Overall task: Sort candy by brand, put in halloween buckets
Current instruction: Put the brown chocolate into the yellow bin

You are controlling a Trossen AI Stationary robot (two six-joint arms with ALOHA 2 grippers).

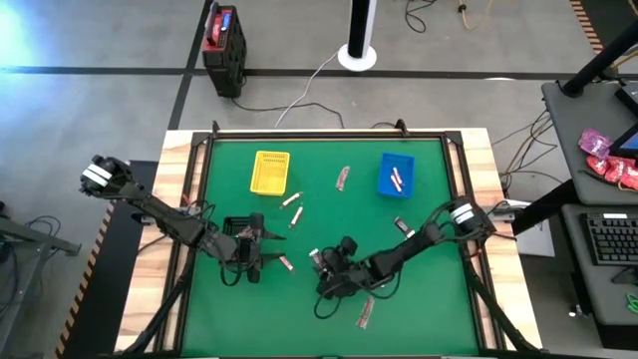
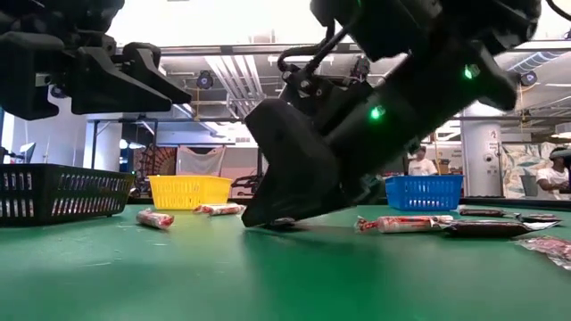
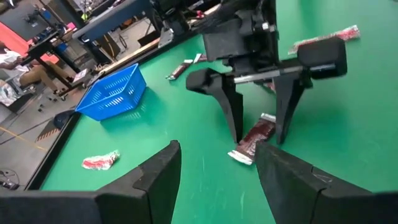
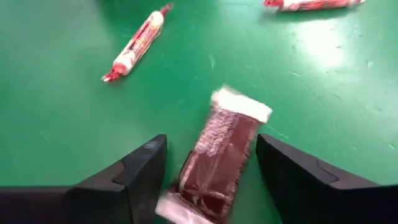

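Right gripper [image 4: 210, 180] is sitting down at the mat, front centre of the table, fingers spread wide and straddling a dark brown candy bar [image 4: 216, 155] lying flat between them, not yet clamped. Left gripper [image 1: 251, 249] is hovering released just beside the black bin [image 1: 231, 228]. Yellow bin [image 1: 270, 172] and blue bin [image 1: 396, 176] are standing well apart toward the far edge; loose candies are lying scattered between.

I see grey floor [image 1: 90, 110] crossed by cables around the table [image 1: 419, 329], with a keyboard desk [image 1: 598, 199] alongside.
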